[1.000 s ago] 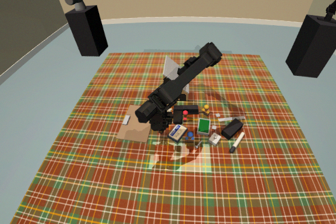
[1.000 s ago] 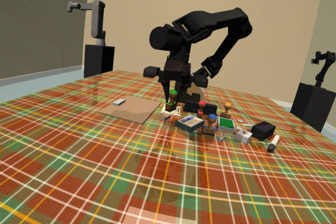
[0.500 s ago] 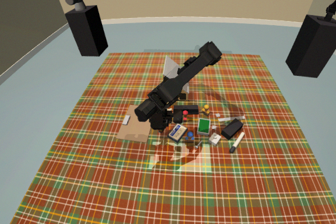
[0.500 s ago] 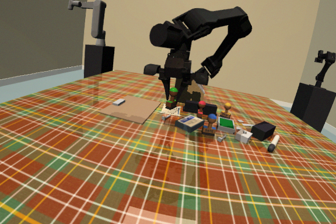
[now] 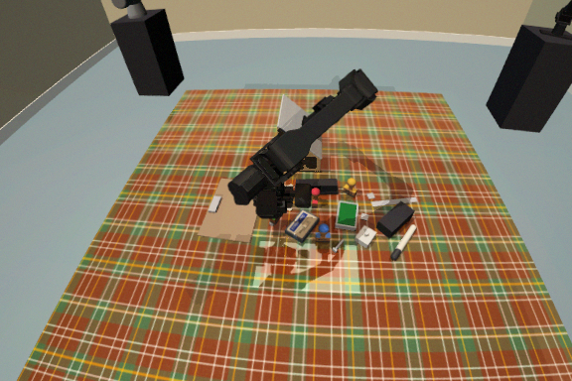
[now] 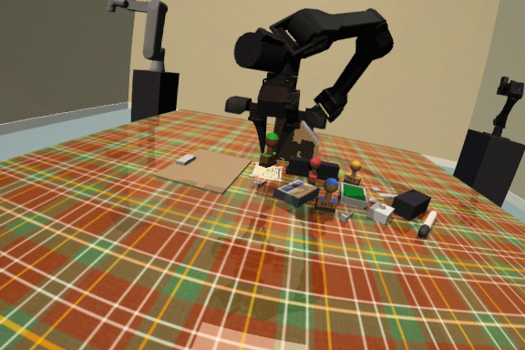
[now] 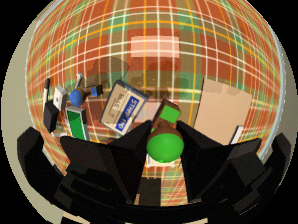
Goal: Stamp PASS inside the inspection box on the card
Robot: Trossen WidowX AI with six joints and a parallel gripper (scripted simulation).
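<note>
My gripper (image 6: pixel 272 149) (image 7: pixel 164 124) is shut on the green-knobbed stamp (image 6: pixel 272 139) (image 7: pixel 165 147), held upright. No lettering on this stamp is readable. Its base is over or at the back edge of the small white card (image 6: pixel 260 173); I cannot tell whether they touch. The card shows dark marks, but the inspection box cannot be made out. In the top view the arm hides the stamp and most of the card. The open green ink pad (image 5: pixel 347 214) (image 6: pixel 354 191) (image 7: pixel 76 124) lies to the right of the card.
A tin marked STAMP and BLUE (image 5: pixel 302 226) (image 6: pixel 296 193) (image 7: pixel 122 107) lies beside the card. Blue (image 5: pixel 324 231) (image 6: pixel 331 186), red (image 5: pixel 316 191) (image 6: pixel 315 164) and yellow (image 5: pixel 351 183) (image 6: pixel 355 167) knobbed stamps stand nearby. A brown board (image 5: pixel 228 220) (image 6: pixel 205 172) lies left; a black block (image 5: pixel 395 219) (image 6: pixel 411 204) and marker (image 5: pixel 404 241) (image 6: pixel 428 222) right.
</note>
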